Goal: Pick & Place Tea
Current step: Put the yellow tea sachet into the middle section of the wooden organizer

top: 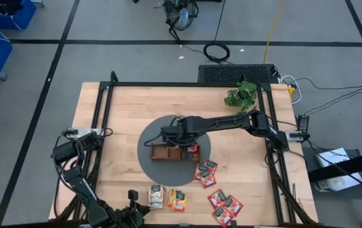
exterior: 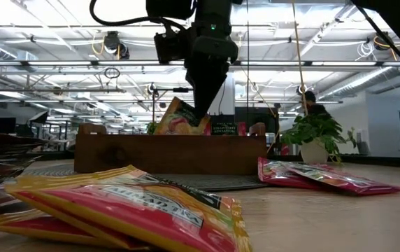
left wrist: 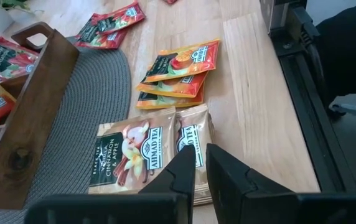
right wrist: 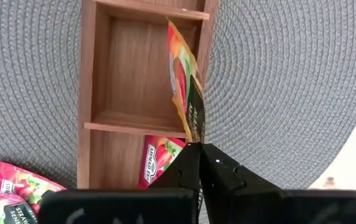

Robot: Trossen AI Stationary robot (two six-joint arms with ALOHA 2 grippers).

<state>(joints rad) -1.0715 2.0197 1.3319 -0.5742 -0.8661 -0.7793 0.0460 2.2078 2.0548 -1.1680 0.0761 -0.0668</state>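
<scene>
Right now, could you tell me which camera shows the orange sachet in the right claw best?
The right wrist view: the orange sachet hangs edge-on from the shut right claw over the tray's middle compartment. The low view shows its printed face above the tray wall. The high view hides it under the arm; the left wrist view misses it.

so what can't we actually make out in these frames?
- Low view: the long brown wooden tray's front wall hides its compartments.
- High view: the right gripper and arm cover the tray's middle; the orange tea sachet it pinches is hidden there.
- Left wrist view: the left gripper covers part of the beige-white sachets.
- High view: sachet labels too small to read.
</scene>
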